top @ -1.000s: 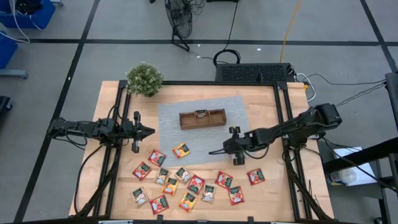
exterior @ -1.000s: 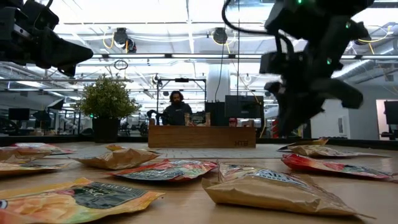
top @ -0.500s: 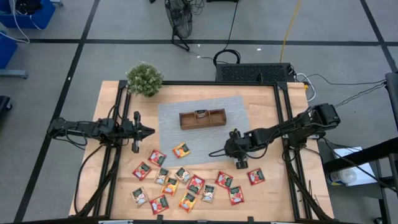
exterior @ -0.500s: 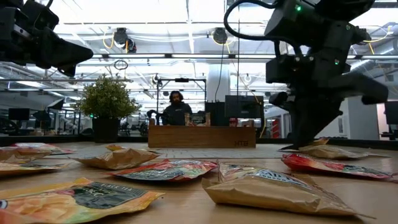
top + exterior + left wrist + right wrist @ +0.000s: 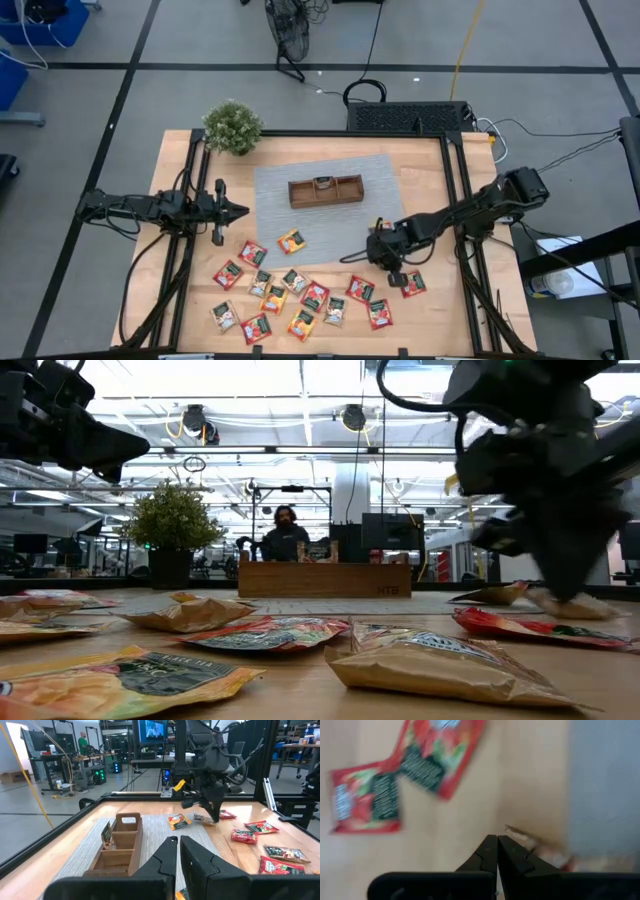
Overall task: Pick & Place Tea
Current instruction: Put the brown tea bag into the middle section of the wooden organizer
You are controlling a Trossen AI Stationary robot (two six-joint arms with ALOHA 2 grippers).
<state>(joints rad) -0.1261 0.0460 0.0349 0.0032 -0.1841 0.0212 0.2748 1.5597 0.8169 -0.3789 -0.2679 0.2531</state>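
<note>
Several red, green and orange tea packets [image 5: 300,295] lie flat on the wood by the near edge. One more stands in the middle compartment [image 5: 323,183] of the brown tray [image 5: 300,203] on the grey mat [image 5: 280,225]. My right gripper [image 5: 343,259] is shut and low at the mat's near edge, just far of two red packets [image 5: 360,288] [image 5: 411,284]. Its wrist view shows the shut fingertips [image 5: 497,839], red packets [image 5: 437,755] beyond them and a blurred pale thing [image 5: 522,839] beside them. My left gripper [image 5: 243,210] is shut and hovers at the mat's left edge. My right gripper's shut fingertips are down near the table at the mat's near edge, next to the blurred pale thing [image 5: 202,818]. I cannot tell whether they touch it or the table.
A potted plant [image 5: 232,127] stands at the far left corner. An orange packet [image 5: 291,240] lies on the mat's near part. The wood on the table's right side [image 5: 425,190] is bare. A person sits beyond the far edge [image 5: 285,535].
My right gripper has moved toward the table's near edge and down, from above the mat to just over its near edge, closer to the red packets. Its fingers have stayed shut. A pale packet by my right gripper has shifted; the other packets and the left arm have kept still.
</note>
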